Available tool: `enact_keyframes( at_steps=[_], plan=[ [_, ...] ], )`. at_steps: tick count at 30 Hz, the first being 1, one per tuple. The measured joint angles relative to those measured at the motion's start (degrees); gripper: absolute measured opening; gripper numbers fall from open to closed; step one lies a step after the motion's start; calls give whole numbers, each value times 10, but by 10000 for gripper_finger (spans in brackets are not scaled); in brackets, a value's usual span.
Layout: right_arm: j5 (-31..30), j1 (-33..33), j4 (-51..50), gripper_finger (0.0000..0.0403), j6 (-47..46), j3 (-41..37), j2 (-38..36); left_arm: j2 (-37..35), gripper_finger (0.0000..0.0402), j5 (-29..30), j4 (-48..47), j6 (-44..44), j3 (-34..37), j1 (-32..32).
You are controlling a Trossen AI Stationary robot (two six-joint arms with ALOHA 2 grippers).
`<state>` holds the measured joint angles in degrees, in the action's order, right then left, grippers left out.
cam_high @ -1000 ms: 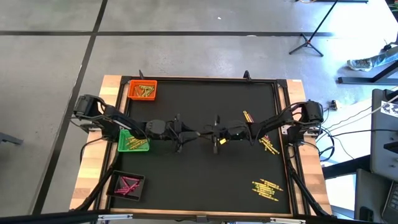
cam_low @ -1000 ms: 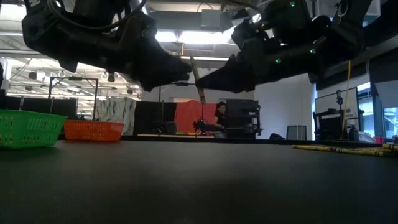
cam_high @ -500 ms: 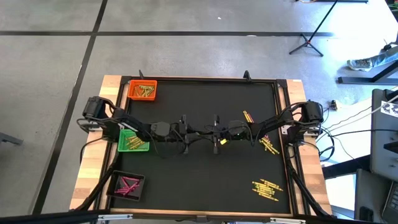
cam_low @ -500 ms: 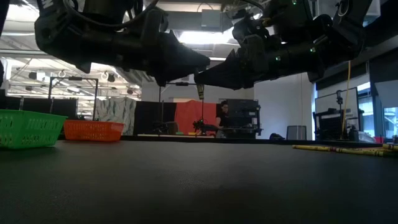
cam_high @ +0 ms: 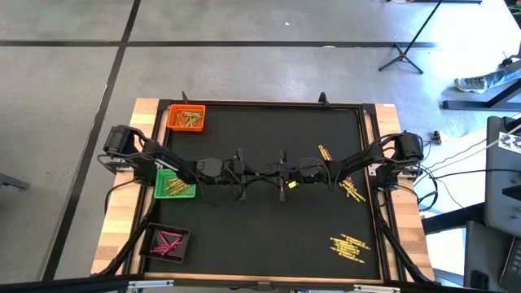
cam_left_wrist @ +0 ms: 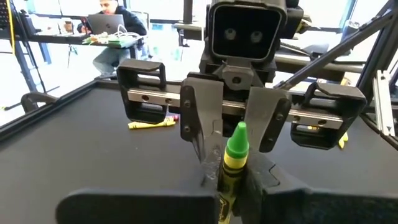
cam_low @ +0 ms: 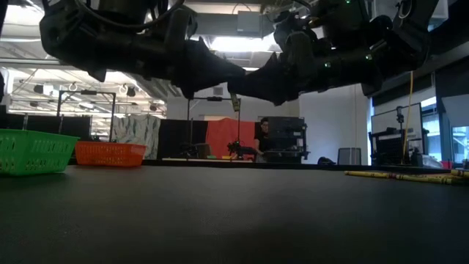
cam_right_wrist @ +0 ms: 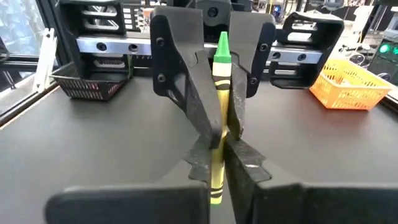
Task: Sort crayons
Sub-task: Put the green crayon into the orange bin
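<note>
Mid-air handoff at table centre. Short green-tipped yellow-wrapped crayon (cam_right_wrist: 217,106) stands upright, long axis vertical, pinched between both claws. Left gripper (cam_left_wrist: 229,186) clenched on it; right gripper (cam_right_wrist: 216,180) also clamped, probably about to release. Both equally near.

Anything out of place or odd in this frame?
One green-tipped crayon is pinched by both the left end effector and the right end effector at once, above the middle of the table. Loose crayons also lie scattered along the right side, still unsorted.
</note>
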<state>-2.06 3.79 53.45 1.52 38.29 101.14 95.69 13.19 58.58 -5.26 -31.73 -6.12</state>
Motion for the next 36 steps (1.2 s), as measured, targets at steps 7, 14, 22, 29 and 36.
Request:
enact_keyframes(
  at_steps=[7, 14, 22, 29, 36],
  plan=[
    [-3, -1, -94, 124, 5, -1, -38, -52, 6, 8, -94, -2, 0, 0],
    [-9, 0, -229, 181, 19, -1, -103, -180, 9, 72, -345, -2, 0, 14],
    [-19, 0, -206, 183, 0, -48, -81, -311, 9, 142, -675, -21, -13, 89],
    [-36, -1, -128, 182, -2, -78, -45, -316, 9, 176, -836, -17, -51, 211],
    [-36, -1, -110, 182, -1, -76, -29, -312, 9, 185, -848, 28, -52, 333]
  ],
)
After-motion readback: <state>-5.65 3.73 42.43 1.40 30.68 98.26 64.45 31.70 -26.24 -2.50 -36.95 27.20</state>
